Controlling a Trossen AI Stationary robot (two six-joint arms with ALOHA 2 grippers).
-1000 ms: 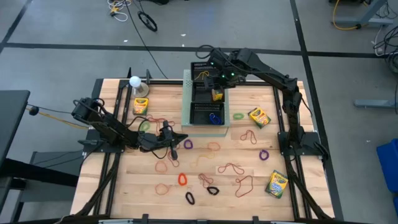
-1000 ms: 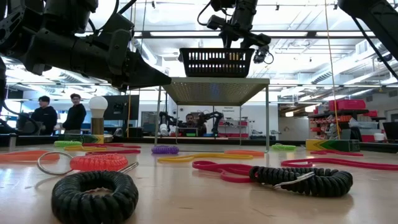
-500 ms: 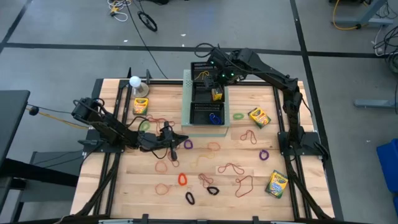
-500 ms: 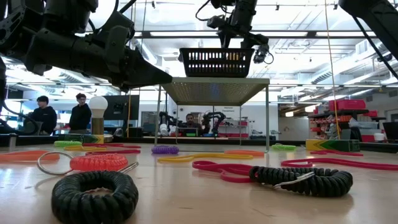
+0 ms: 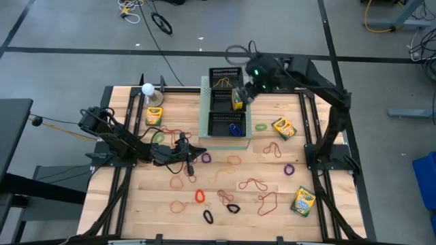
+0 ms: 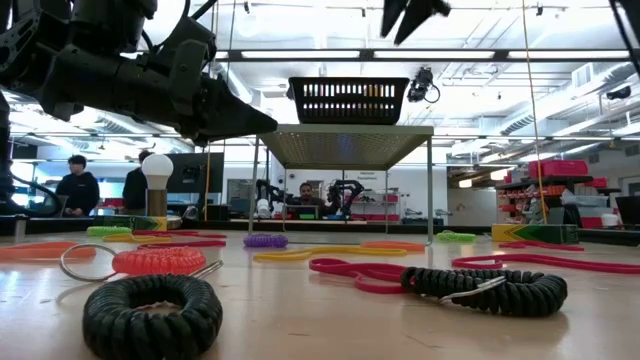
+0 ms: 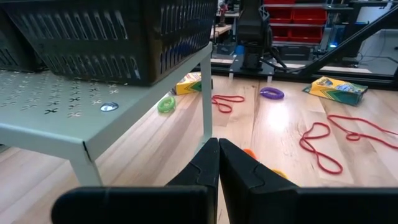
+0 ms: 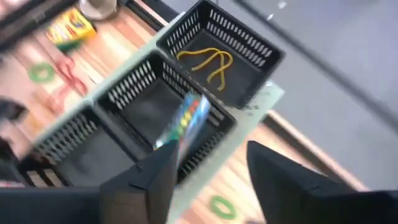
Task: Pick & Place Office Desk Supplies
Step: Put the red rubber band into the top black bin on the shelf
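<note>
Three black mesh trays (image 5: pixel 225 101) stand in a row on the pale-green perforated stand (image 5: pixel 204 109). A crayon box (image 5: pixel 238 103) stands tilted in the middle tray (image 8: pixel 155 106), showing blurred as the crayon box (image 8: pixel 186 121) in the right wrist view. My right gripper (image 5: pixel 244 90) hangs open above and just right of it, holding nothing, and reaches the top of the low view as my right gripper (image 6: pixel 410 12). My left gripper (image 5: pixel 196 152) is shut and level well above the table over rubber bands (image 5: pixel 206 158). It points at the stand's leg (image 7: pixel 205 99).
A yellow band (image 8: pixel 208 62) lies in the far tray and a blue one (image 5: pixel 235 128) in the near tray. More crayon boxes (image 5: pixel 284 127) (image 5: pixel 303 201) (image 5: pixel 154 115) and several loose bands (image 5: pixel 253 184) lie on the wood. A white light bulb on a base (image 5: pixel 148 88) is at far left.
My right gripper has risen from just over the trays, swung toward the table's right edge and rolled at the wrist. The crayon box stays in the middle tray.
</note>
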